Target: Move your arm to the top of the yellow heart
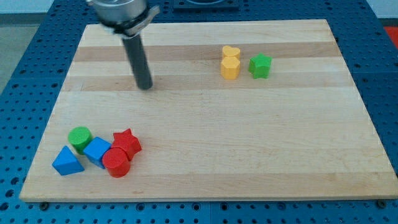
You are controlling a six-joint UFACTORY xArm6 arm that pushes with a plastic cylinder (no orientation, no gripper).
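The yellow heart [231, 52] lies on the wooden board [205, 137] toward the view's top right, touching a yellow hexagon [230, 67] just below it. A green star [260, 65] sits to their right. My tip [145, 86] rests on the board well to the left of the yellow heart and a little lower, apart from every block. The dark rod rises from it toward the view's top left.
A cluster sits at the view's bottom left: a green cylinder [79, 138], a blue triangle [67, 162], a blue cube [97, 151], a red cylinder [116, 162] and a red star [127, 142]. A blue perforated table surrounds the board.
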